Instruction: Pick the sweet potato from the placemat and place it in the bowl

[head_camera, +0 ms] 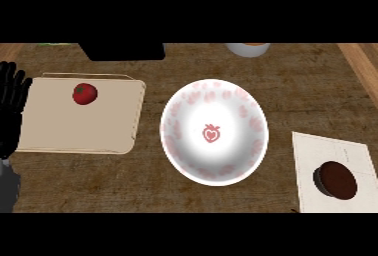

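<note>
A dark reddish-brown sweet potato (pixel 339 181) lies on a white placemat (pixel 325 150) at the right edge of the counter. In the middle stands a white bowl (pixel 184 150) with pink marks round its wall and a red strawberry figure at its bottom; nothing is in it. My left hand (pixel 11 97) shows at the far left edge, fingers up and straight, resting beside the cutting board and far from the sweet potato. My right hand does not show.
A tan cutting board (pixel 66 130) with a red tomato (pixel 85 93) on it lies left of the bowl. At the back are a black object (pixel 122 50) and a white cup (pixel 247 48). A wooden counter edge (pixel 362 60) runs along the right.
</note>
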Controlling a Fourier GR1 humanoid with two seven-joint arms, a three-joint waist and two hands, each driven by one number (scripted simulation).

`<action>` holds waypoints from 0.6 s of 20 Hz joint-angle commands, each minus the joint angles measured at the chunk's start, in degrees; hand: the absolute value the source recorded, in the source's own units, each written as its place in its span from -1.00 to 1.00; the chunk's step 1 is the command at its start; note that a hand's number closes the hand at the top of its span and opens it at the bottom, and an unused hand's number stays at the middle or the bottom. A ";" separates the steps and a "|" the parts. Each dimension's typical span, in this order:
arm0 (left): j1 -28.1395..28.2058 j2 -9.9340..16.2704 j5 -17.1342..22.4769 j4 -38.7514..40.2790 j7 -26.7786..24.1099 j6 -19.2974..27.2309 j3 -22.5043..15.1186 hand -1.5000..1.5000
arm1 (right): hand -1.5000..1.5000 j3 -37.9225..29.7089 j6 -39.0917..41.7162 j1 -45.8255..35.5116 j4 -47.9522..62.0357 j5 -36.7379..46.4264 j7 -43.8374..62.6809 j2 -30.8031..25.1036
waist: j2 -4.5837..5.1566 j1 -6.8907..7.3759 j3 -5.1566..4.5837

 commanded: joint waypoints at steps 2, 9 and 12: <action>-1.52 -0.44 0.02 -0.47 0.76 -0.04 -0.96 0.00 | 1.00 6.75 7.11 -3.02 -17.41 2.65 9.41 2.28 | 0.41 1.87 -0.09; -2.35 -0.71 -0.87 0.06 0.29 -0.46 -2.21 0.00 | 1.00 12.87 18.10 -20.73 -10.84 7.03 24.32 4.46 | 0.71 4.24 -0.03; -4.15 -0.28 -0.51 0.74 0.23 -1.14 -2.16 0.00 | 1.00 14.14 22.89 -33.28 -4.79 8.28 32.39 8.11 | 0.77 4.39 0.12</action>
